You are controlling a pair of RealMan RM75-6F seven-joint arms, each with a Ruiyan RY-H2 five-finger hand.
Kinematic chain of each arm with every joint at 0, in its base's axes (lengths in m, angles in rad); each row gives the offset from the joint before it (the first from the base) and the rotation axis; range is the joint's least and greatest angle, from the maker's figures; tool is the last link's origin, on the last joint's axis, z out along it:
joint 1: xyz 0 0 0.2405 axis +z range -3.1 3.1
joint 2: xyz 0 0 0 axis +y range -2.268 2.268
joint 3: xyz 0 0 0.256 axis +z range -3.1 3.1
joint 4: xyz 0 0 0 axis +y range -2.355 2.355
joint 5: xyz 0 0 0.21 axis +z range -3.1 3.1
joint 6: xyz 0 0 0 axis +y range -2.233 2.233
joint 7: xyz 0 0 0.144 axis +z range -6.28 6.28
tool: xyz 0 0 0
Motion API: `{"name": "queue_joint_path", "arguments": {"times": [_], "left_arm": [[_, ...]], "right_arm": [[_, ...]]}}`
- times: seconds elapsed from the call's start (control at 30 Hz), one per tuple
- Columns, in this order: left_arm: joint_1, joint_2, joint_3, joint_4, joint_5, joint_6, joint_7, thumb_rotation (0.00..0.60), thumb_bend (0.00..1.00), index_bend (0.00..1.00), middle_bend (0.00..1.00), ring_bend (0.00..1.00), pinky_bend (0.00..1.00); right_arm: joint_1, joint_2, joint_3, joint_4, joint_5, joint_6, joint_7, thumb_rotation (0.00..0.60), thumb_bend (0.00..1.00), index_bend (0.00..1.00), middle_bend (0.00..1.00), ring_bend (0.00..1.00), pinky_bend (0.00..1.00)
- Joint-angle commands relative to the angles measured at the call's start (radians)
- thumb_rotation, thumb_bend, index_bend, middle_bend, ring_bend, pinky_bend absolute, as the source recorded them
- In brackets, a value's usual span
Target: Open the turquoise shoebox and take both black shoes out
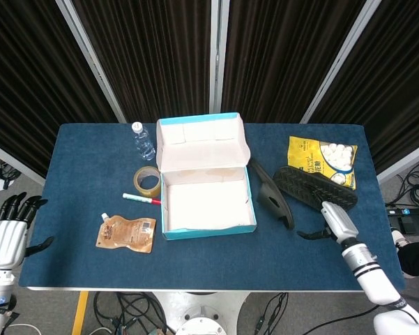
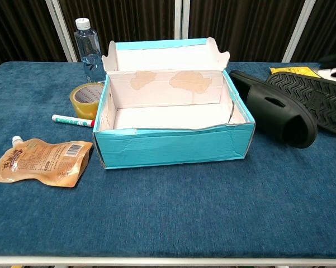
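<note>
- Sitting open near the middle of the blue table (image 1: pixel 84 265) is the turquoise shoebox (image 1: pixel 206 183), its lid (image 1: pixel 202 141) standing up at the far side and its pale inside showing nothing in it in either view.
- Lying on the cloth just right of the box is one black shoe (image 1: pixel 270 194), tipped on its side in the chest view with its strap and footbed showing (image 2: pixel 275 110); whether it is touching the box wall cannot be told.
- Resting sole up beside it, further right, is the second black shoe (image 1: pixel 315 187), its ridged tread facing the camera (image 2: pixel 315 97) and its far end overlapping the yellow snack bag (image 1: pixel 321 158).
- Hovering near the front right edge of the table is the right hand (image 1: pixel 336 220), holding nothing; its dark thumb is sticking out to its left over the cloth, its fingers reaching over the second shoe.
- Hanging off the table's front left corner is the left hand (image 1: pixel 7 239), holding nothing, with its dark fingers spread upward and its thumb out to the side.
- Standing to the left of the box are a water bottle (image 1: pixel 143 141) at the back, a roll of tape (image 1: pixel 148 181) close to the box wall, and a pen (image 1: pixel 142 199) lying in front of the tape.
- Lying flat near the front left is a brown spouted pouch (image 1: pixel 126 233).
</note>
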Motion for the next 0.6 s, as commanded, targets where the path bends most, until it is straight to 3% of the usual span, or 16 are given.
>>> {"name": "queue_joint_path", "arguments": {"times": [0.03,0.13,0.23,0.43,0.6], "left_arm": [[0.001,0.0,0.0,0.0,-0.001,0.002,-0.001,0.6,0.02,0.23,0.18,0.08,0.11],[0.004,-0.002,-0.002,0.003,-0.007,0.004,-0.005,0.6,0.02,0.23,0.18,0.08,0.11],[0.005,-0.005,-0.004,0.006,-0.015,0.001,-0.007,0.6,0.01,0.23,0.18,0.08,0.11],[0.01,-0.012,0.002,0.009,-0.02,-0.004,-0.006,0.6,0.02,0.23,0.18,0.08,0.11],[0.016,-0.017,0.01,0.002,-0.022,-0.007,0.001,0.6,0.02,0.23,0.18,0.08,0.11]], "right_arm": [[-0.061,0.039,0.017,-0.025,-0.06,0.162,-0.13,0.6,0.11,0.0,0.04,0.02,0.0],[-0.11,0.056,0.029,-0.019,-0.071,0.296,-0.292,0.6,0.25,0.03,0.12,0.06,0.04],[-0.177,0.069,0.026,-0.017,-0.092,0.432,-0.425,0.6,0.28,0.05,0.13,0.06,0.06],[-0.297,0.1,-0.03,-0.022,-0.158,0.563,-0.363,0.6,0.28,0.05,0.1,0.05,0.06],[-0.381,0.07,-0.081,0.011,-0.217,0.64,-0.337,0.6,0.28,0.05,0.09,0.04,0.06]]}}
